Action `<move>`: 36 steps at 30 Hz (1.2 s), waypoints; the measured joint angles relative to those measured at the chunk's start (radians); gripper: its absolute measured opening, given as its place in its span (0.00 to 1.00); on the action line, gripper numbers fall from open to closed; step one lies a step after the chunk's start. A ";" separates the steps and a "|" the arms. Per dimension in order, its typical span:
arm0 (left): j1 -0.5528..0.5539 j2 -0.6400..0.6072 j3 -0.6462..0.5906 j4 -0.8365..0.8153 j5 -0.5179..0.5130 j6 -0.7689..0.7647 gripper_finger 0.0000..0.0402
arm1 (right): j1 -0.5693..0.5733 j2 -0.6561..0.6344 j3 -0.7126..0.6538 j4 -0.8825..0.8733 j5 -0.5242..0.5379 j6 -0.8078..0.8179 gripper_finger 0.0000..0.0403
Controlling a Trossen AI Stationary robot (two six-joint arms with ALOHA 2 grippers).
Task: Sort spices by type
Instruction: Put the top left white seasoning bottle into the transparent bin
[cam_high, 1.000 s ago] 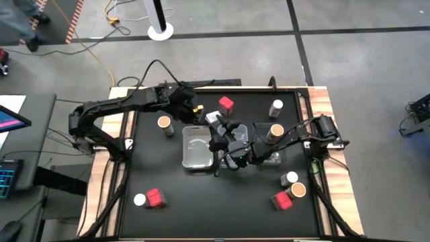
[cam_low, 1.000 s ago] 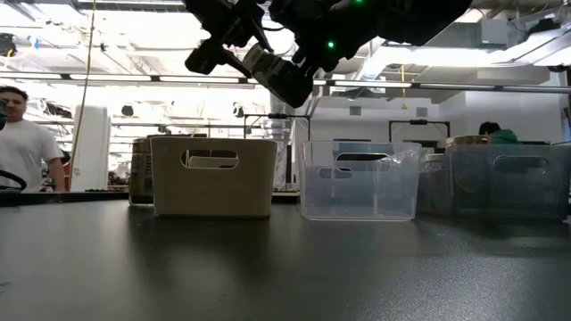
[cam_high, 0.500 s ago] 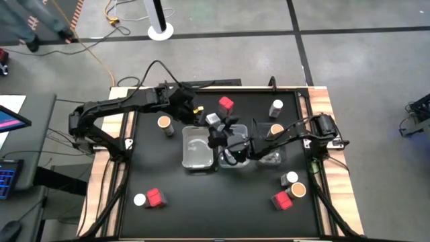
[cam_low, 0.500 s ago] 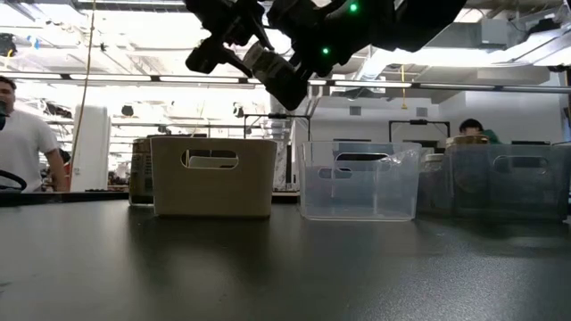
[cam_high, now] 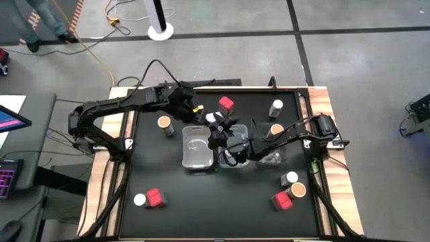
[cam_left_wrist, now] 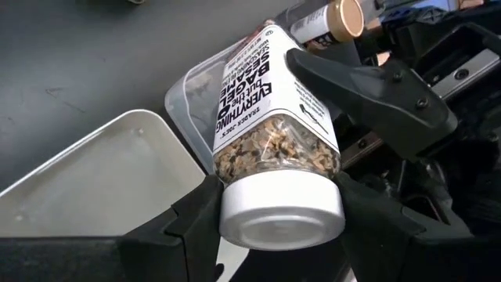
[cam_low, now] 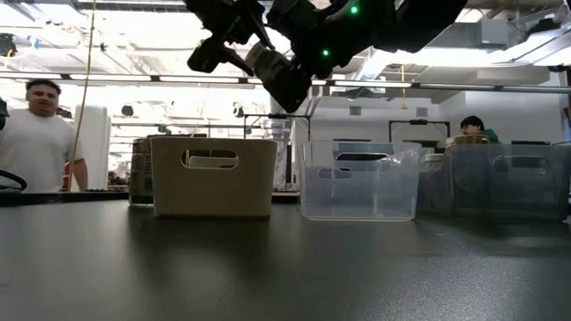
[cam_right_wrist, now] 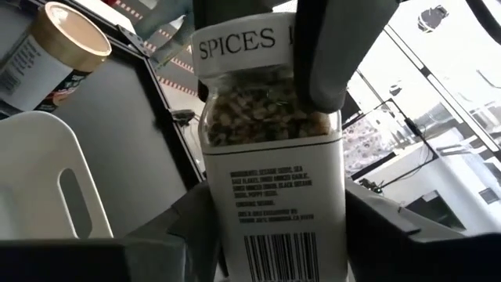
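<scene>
While both grippers clasp white-lidded jar [cam_left_wrist: 278,149], above trays [cam_high: 199,149]

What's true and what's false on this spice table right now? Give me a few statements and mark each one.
1. The left gripper and the right gripper both have their fingers on one held jar. True.
2. The held jar has a tan lid. False: its lid is white.
3. A red box stands beside a white-lidded jar on the table. True.
4. The far red box lies inside a tray. False: it stands on the bare table, outside the white tray.
</scene>
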 joint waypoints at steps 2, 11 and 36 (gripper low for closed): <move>0.000 0.000 0.000 -0.002 0.001 0.011 0.53 | 0.001 0.000 0.000 0.001 0.000 0.000 0.58; -0.001 0.000 0.000 -0.004 -0.020 0.115 0.53 | 0.009 0.000 0.000 0.004 0.003 0.001 0.58; -0.007 0.002 0.000 -0.015 -0.151 0.326 0.71 | 0.015 -0.001 0.000 0.011 0.003 0.008 0.58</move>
